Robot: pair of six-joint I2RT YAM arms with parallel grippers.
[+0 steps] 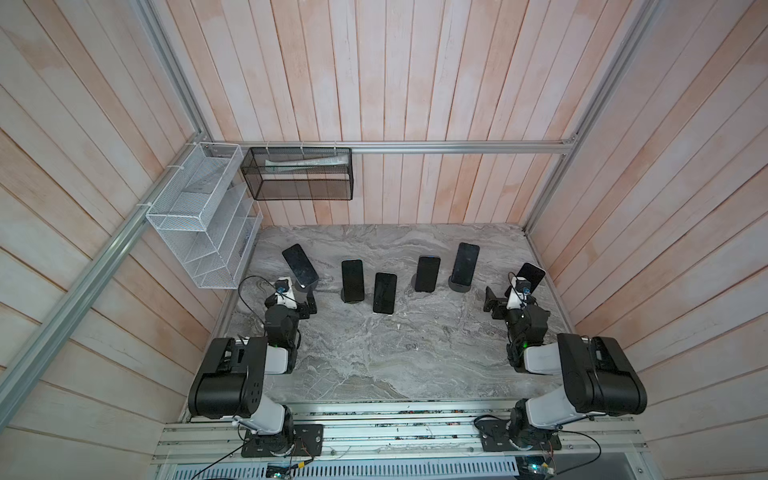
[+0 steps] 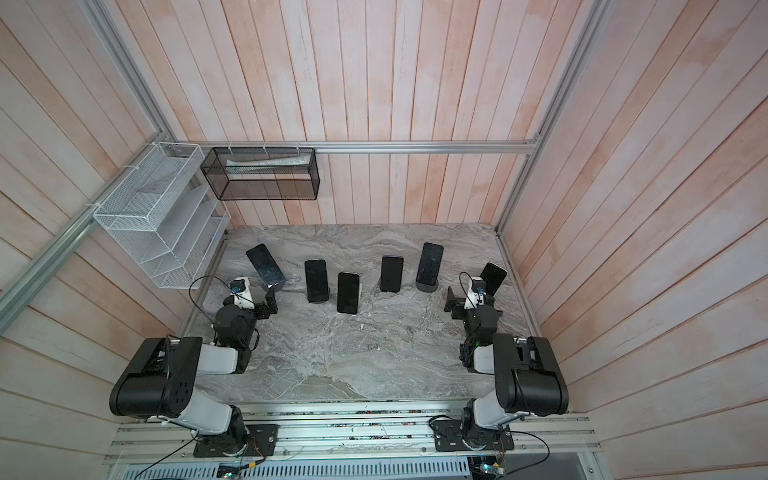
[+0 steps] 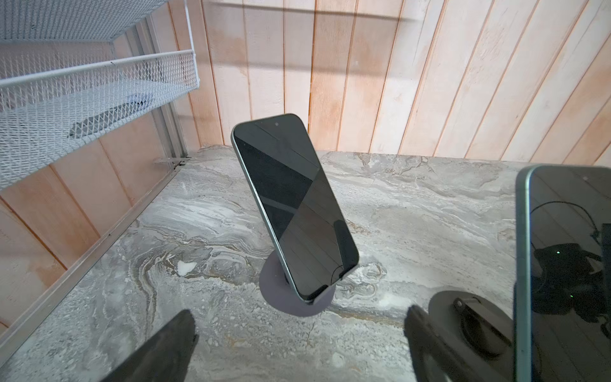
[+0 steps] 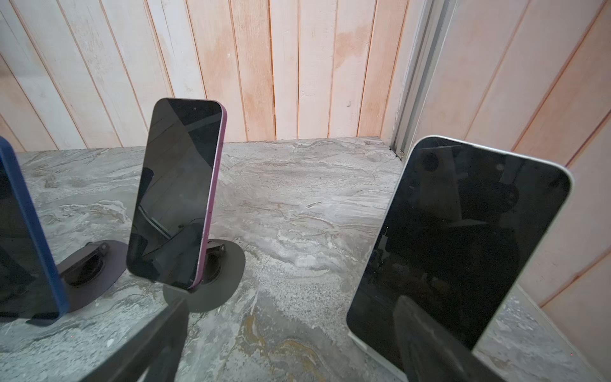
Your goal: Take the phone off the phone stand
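Note:
Several dark-screened phones lean on round stands in an arc across the marble table (image 1: pixel 374 353), from the leftmost phone (image 1: pixel 300 266) to the rightmost phone (image 1: pixel 531 276). My left gripper (image 3: pixel 299 312) is open and empty just short of the leftmost, green-edged phone (image 3: pixel 294 205), which tilts on a grey-purple stand (image 3: pixel 284 297). My right gripper (image 4: pixel 294 302) is open and empty too. One of its fingers (image 4: pixel 429 344) stands in front of the white-edged phone (image 4: pixel 459 241). A pink-edged phone (image 4: pixel 175 195) on a dark stand (image 4: pixel 228 271) is off to the other side.
A white wire rack (image 1: pixel 199 216) hangs over the table's back left corner, beside a black mesh basket (image 1: pixel 299 174) on the back rail. Wooden walls close in three sides. A neighbouring phone (image 3: pixel 568 271) and its stand (image 3: pixel 469 320) sit close to my left gripper.

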